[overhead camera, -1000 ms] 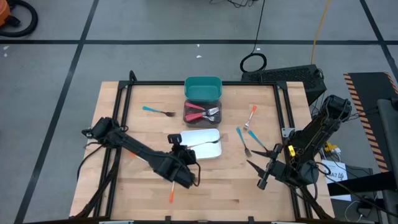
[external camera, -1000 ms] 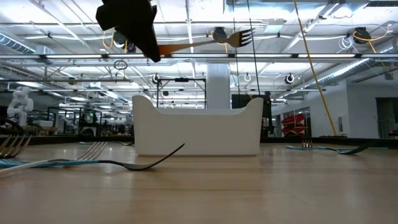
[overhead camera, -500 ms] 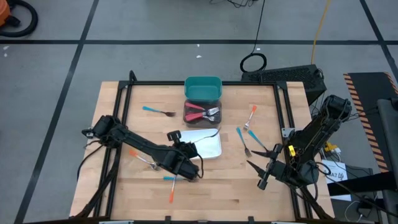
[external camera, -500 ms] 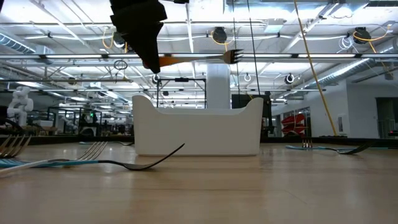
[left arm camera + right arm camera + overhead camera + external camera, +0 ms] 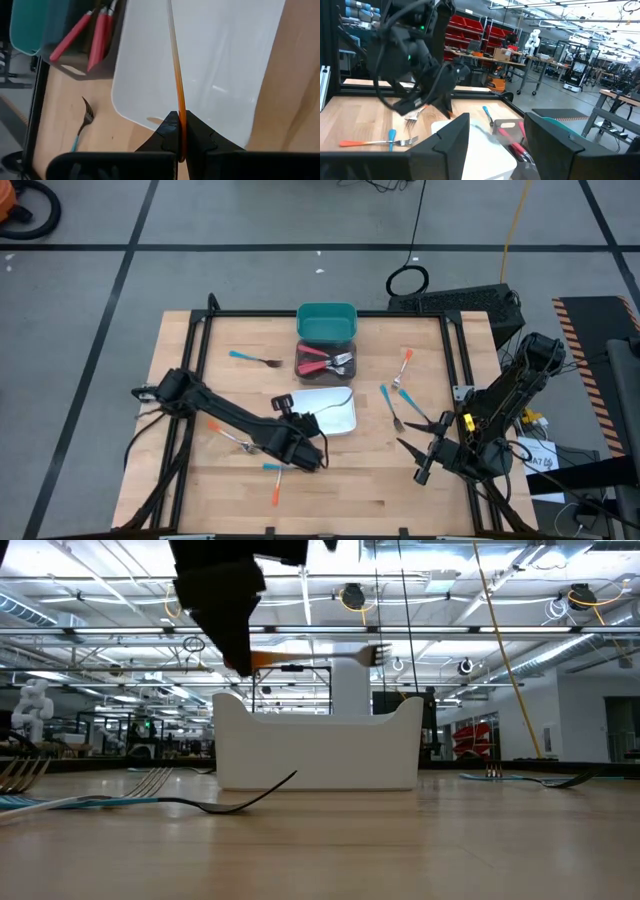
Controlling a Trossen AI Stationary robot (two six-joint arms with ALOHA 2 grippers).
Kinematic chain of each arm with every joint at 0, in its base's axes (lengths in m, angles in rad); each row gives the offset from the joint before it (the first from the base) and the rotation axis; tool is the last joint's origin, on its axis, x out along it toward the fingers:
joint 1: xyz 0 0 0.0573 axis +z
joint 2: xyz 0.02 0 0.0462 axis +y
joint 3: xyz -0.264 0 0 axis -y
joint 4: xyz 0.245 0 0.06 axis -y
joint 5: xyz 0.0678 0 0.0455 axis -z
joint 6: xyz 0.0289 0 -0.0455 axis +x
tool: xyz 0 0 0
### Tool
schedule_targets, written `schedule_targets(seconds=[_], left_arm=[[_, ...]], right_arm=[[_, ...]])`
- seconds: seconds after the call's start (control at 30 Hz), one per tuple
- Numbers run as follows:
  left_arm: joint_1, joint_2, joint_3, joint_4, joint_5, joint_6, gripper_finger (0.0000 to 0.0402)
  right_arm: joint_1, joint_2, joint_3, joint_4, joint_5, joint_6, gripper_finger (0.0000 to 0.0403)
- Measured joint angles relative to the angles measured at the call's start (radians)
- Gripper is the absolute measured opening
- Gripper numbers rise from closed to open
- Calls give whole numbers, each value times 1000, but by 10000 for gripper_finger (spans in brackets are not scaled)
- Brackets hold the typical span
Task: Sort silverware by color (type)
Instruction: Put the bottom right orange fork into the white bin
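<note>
Now, left gripper (image 5: 179,145): fingers pinched tight on the orange-handled fork (image 5: 176,75), held in the air over the white bin (image 5: 335,412).
Fork in the low view: level, tines (image 5: 378,654) above the white bin's rim.
Right gripper (image 5: 412,461): fingers part open, holding nothing, waiting at the table's right front corner.
Dark bin (image 5: 325,361): red-handled forks (image 5: 318,362) inside, between the white bin and the teal bin (image 5: 327,321).
Loose forks: blue one (image 5: 252,359) at back left, others scattered on the table (image 5: 380,490).
</note>
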Motion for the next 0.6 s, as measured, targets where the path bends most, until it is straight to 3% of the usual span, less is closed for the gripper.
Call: schedule_targets(seconds=[0.6], left_arm=[[28, 39, 0, -7, 4, 12, 8]], right_arm=[[0, 0, 0, 0, 0, -21, 185]])
